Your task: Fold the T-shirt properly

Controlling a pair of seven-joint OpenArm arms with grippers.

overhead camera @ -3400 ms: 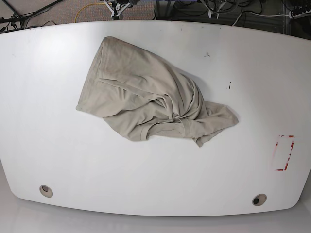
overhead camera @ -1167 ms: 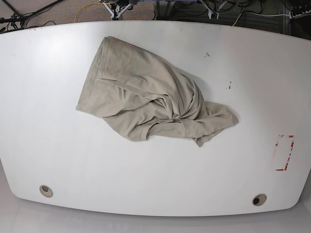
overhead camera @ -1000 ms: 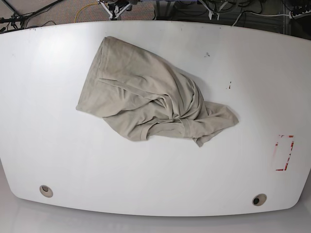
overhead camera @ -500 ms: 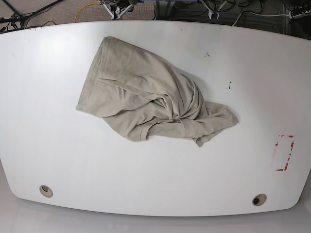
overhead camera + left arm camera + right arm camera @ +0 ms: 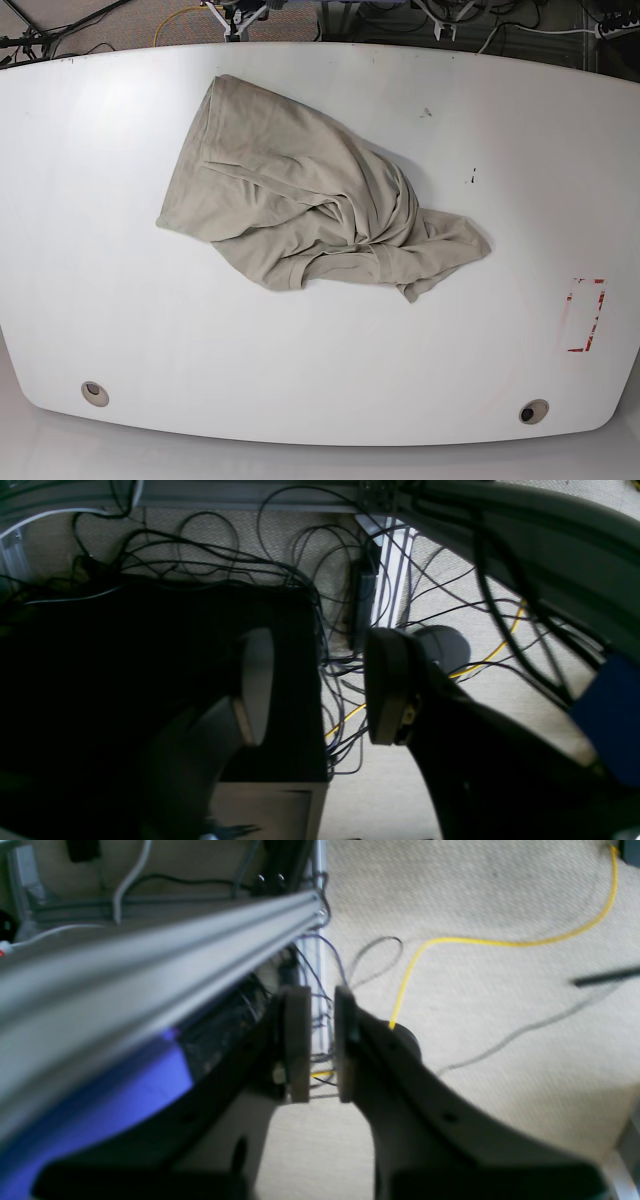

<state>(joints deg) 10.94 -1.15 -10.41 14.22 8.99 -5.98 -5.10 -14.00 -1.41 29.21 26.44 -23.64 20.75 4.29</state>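
The left claw (image 5: pixel 317 685) shows in its own wrist view, where the two pads (image 5: pixel 256 682) stand well apart with nothing between them; behind the gap lie a tangle of black cables (image 5: pixel 280 570) and a yellow cable (image 5: pixel 492 652) on a pale carpet (image 5: pixel 380 790). A dark, unlit mass fills the left half of that view, and what it is cannot be told. A grey metal rail (image 5: pixel 525 525) crosses the upper right corner.

The right claw (image 5: pixel 316 1042) is likewise seen from its wrist camera. Its pads (image 5: pixel 297 1040) stand narrow, with a slim gap between them and nothing gripped. A grey aluminium beam (image 5: pixel 165 955) runs diagonally across the left of that view, with a blue-violet part (image 5: pixel 100 1105) below it. To the right, a yellow cable (image 5: pixel 500 942) curves over the beige carpet (image 5: pixel 500 1050).

Both claws appear at the far edge of the base view. There the T-shirt (image 5: pixel 300 205) lies crumpled on the white bench (image 5: pixel 90 270), left of centre and toward the far edge. Its broad flat part spreads to the upper left, the fabric bunches into tight folds near the middle, and a smaller flap reaches out to the right. Near the right edge of the bench is a red outlined marking (image 5: pixel 584 315), well apart from the cloth. Two round holes (image 5: pixel 95 392) sit near the front edge.
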